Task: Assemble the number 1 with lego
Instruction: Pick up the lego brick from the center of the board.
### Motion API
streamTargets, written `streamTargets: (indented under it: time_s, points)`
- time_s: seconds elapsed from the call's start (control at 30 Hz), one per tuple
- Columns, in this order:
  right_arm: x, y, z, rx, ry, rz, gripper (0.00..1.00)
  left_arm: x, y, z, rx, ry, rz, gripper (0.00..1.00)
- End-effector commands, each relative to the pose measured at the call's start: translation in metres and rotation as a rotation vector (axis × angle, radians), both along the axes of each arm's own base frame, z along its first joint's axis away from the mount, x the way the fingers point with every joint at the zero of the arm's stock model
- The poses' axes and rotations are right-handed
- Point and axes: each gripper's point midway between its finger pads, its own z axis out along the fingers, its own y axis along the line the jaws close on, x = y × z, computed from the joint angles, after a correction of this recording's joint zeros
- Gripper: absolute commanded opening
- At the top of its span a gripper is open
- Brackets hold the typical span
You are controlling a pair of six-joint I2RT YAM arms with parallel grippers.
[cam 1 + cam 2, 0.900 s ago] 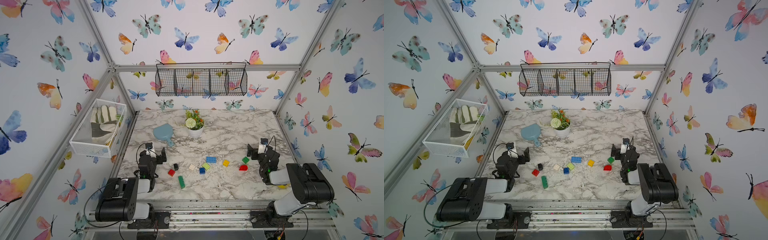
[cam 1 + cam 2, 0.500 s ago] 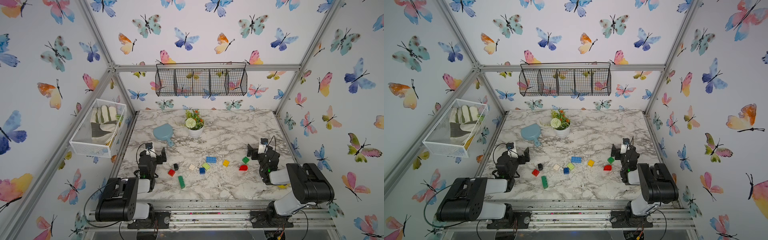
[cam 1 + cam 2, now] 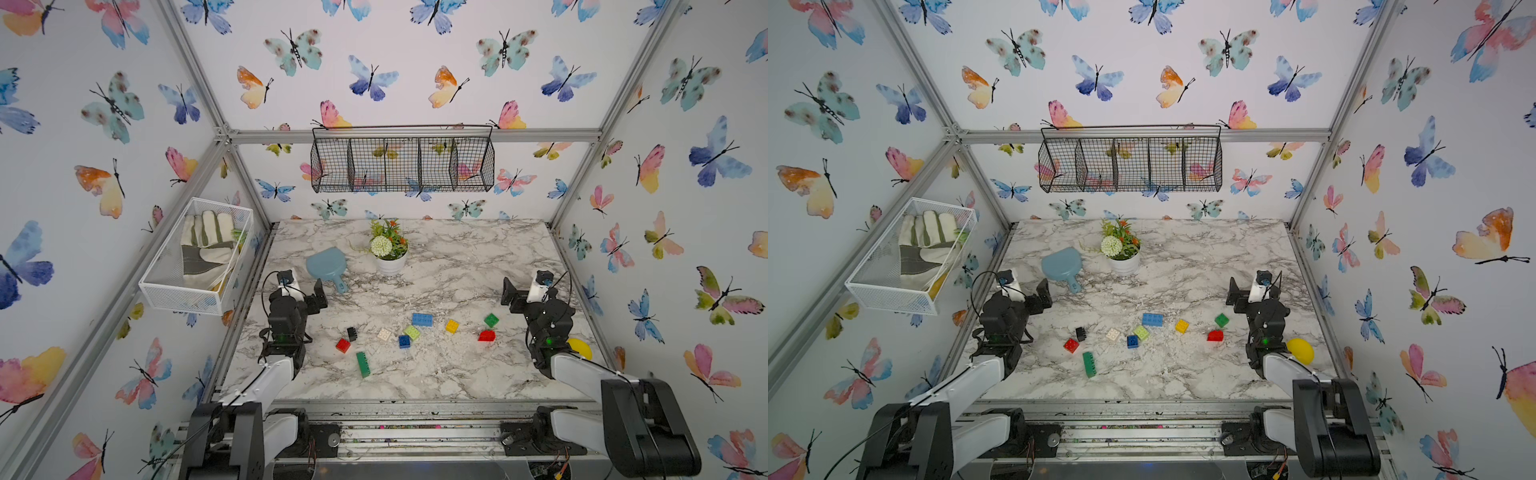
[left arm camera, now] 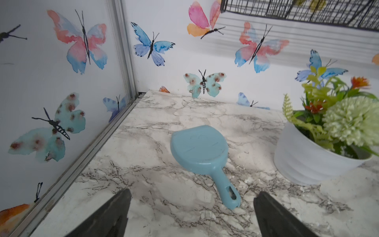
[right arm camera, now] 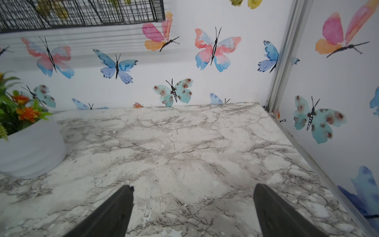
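A: Whereabouts of lego (image 3: 411, 331)?
B: Scattered loose across front middle of desk (image 3: 457, 257) in both top views, lying between left end effector (image 4: 192, 192) and right end effector (image 5: 193, 185), touching neither. All nearer desk's front edge than either end effector. Black brick (image 3: 351, 333) nearest the left, green brick (image 3: 491, 320) nearest the right.
A: State of each end effector?
B: Both spread wide apart, clamped on nothing. Left by desk's left edge, facing blue scoop (image 4: 199, 149) and plant (image 4: 328, 139); right by right edge, facing marble and back wall.
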Motion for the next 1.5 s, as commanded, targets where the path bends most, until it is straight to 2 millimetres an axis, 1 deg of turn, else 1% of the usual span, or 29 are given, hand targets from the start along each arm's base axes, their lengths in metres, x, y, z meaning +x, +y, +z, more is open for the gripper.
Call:
streamTargets:
  time_s: [0.0,0.07,0.13,0.2,0.27,0.37,0.47,0.57,0.63,0.73,0.87,1.07,1.17,1.27,1.33,1.37,1.43,1.47]
  points:
    - [-0.003,0.001,-0.014,0.221,0.193,-0.036,0.94,-0.019,-0.002,-0.03,-0.182,0.257,0.05,0.98]
    - [-0.006,0.014,-0.018,0.326,0.311,0.002,0.94,-0.031,-0.019,-0.037,-0.304,0.363,0.012,0.99]
    - [-0.012,0.026,-0.023,0.395,0.406,0.041,0.93,-0.047,-0.038,-0.044,-0.362,0.449,-0.017,0.99]
    - [-0.02,0.034,-0.028,0.441,0.481,0.064,0.92,-0.066,-0.059,-0.05,-0.378,0.517,-0.043,0.99]
    - [-0.028,0.042,-0.03,0.465,0.536,0.097,0.9,-0.09,-0.083,-0.057,-0.385,0.585,-0.076,0.99]
    - [-0.041,0.053,-0.033,0.476,0.613,0.143,0.88,-0.125,-0.11,-0.075,-0.399,0.687,-0.094,1.0]
    - [-0.053,0.06,-0.035,0.477,0.674,0.172,0.87,-0.154,-0.126,-0.096,-0.397,0.763,-0.091,0.97]
    - [-0.061,0.065,-0.035,0.465,0.707,0.187,0.87,-0.171,-0.137,-0.115,-0.374,0.816,-0.089,0.95]
    - [-0.064,0.066,-0.034,0.455,0.716,0.19,0.87,-0.178,-0.141,-0.127,-0.354,0.866,-0.082,0.92]
    - [-0.064,0.062,-0.034,0.432,0.707,0.168,0.86,-0.179,-0.147,-0.138,-0.33,0.914,-0.06,0.83]
    - [-0.063,0.056,-0.032,0.407,0.704,0.14,0.86,-0.174,-0.154,-0.144,-0.289,0.95,-0.054,0.71]
    - [-0.065,0.053,-0.032,0.385,0.692,0.131,0.85,-0.166,-0.165,-0.157,-0.264,0.972,-0.076,0.63]
    - [-0.064,0.054,-0.032,0.376,0.697,0.138,0.85,-0.163,-0.166,-0.162,-0.238,0.983,-0.066,0.59]
    - [-0.062,0.06,-0.032,0.38,0.705,0.177,0.82,-0.159,-0.168,-0.165,-0.224,0.984,-0.071,0.51]
    - [-0.062,0.07,-0.031,0.392,0.719,0.229,0.8,-0.158,-0.17,-0.167,-0.214,0.99,-0.073,0.44]
    - [-0.063,0.075,-0.031,0.397,0.725,0.255,0.78,-0.157,-0.17,-0.168,-0.211,0.992,-0.072,0.4]
    - [-0.066,0.091,-0.031,0.398,0.744,0.325,0.75,-0.157,-0.171,-0.168,-0.214,0.991,-0.074,0.32]
    - [-0.068,0.1,-0.031,0.39,0.755,0.356,0.74,-0.156,-0.171,-0.166,-0.217,0.984,-0.075,0.31]
